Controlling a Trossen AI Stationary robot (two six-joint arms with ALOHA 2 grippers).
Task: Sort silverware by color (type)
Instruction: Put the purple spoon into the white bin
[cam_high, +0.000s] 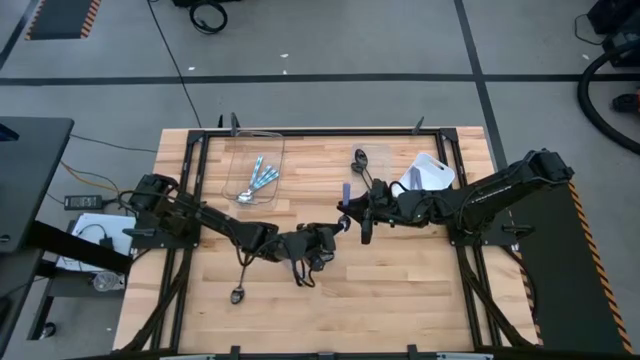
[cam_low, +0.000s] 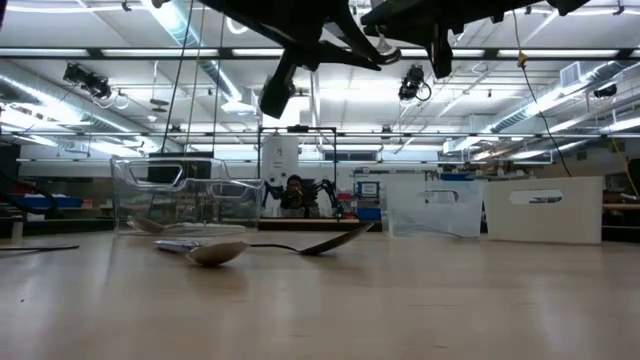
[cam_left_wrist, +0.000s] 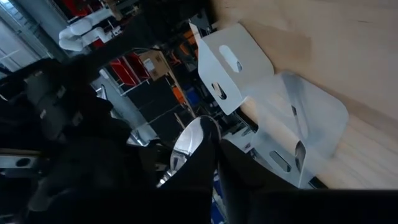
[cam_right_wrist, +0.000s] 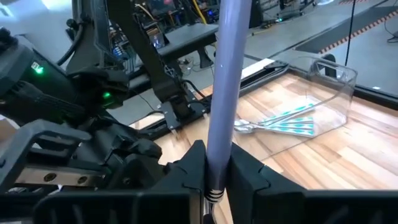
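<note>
For a clean handover above the table (cam_high: 400, 280), the left pincer (cam_high: 338, 228) should release the purple-handled spoon (cam_right_wrist: 222, 93) only once the right pincer (cam_right_wrist: 216, 171), clenched on its handle, holds firm.

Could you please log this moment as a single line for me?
right gripper: shut on spoon handle | left gripper: shut on its bowl | both above table

A clear plastic box (cam_high: 255, 168) is sitting near the table's (cam_high: 400, 290) back edge. A white box (cam_high: 432, 172) is standing upright near the back right corner.
</note>
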